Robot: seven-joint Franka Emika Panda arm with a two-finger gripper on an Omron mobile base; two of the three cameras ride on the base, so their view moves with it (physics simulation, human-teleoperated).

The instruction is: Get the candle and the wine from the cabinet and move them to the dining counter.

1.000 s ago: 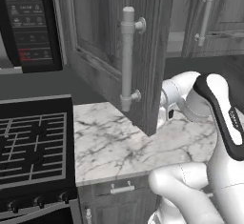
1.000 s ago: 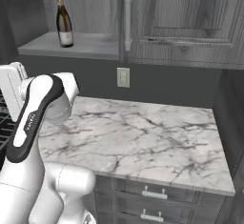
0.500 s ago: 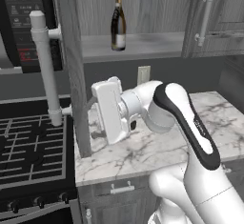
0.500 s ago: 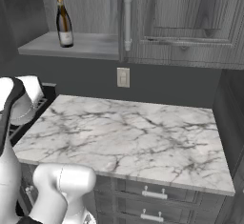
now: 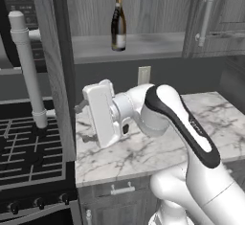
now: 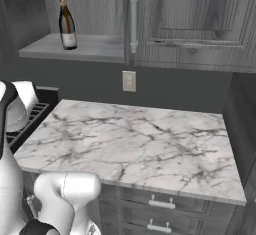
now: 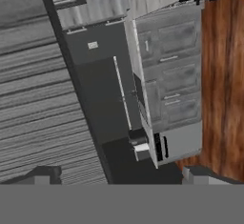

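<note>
In the left base view, the wine (image 5: 118,22) is seen as a tall dark glass bottle with a gold neck and a pale label, stood upright on the shelf of the cabinet (image 5: 129,47), which is made of dark grey wood with lines in it. The cabinet door (image 5: 53,66) is swung open at the left, and a long pale round handle (image 5: 27,68) is fixed on it. The gripper (image 5: 80,122) is held low beside this door, well below the bottle, above a white marble worktop (image 5: 153,147) with grey veins. A black stove (image 5: 28,157) is seen at the left. In the right base view, the bottle (image 6: 66,21) is stood at the far left on the grey shelf, with a shut door and its pale handle (image 6: 133,19) to the right. A wall socket (image 6: 129,81) is seen under the shelf. In the hand view, the two dark fingertips (image 7: 45,173) are spread wide apart with nothing between them, and grey drawers (image 7: 169,82) and brown wood floor (image 7: 221,85) are seen far off.
</note>
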